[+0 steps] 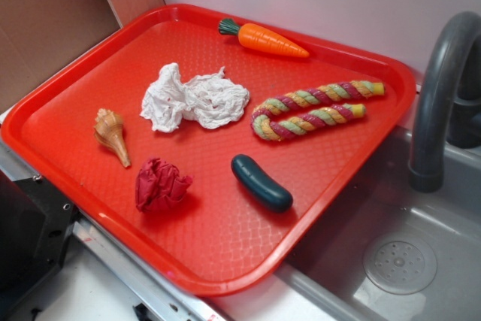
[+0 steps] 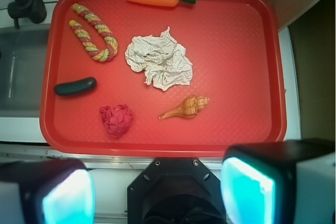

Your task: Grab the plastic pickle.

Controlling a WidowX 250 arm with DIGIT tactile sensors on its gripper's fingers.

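Observation:
The plastic pickle (image 1: 261,183) is a glossy dark teal oblong lying flat on the red tray (image 1: 225,261), toward its front right. In the wrist view the pickle (image 2: 75,86) lies near the tray's left rim, below the rope. My gripper (image 2: 157,195) hangs high above the tray's near edge, far from the pickle. Its cyan pads (image 2: 68,198) stand wide apart with nothing between them, so it is open. The gripper itself does not show in the exterior view.
On the tray lie an orange carrot (image 1: 264,38), a twisted multicoloured rope (image 1: 312,109), a crumpled white paper (image 1: 194,99), a crumpled red paper (image 1: 161,184) and a seashell (image 1: 111,134). A grey sink (image 1: 398,261) with a faucet (image 1: 440,95) adjoins the tray's right side.

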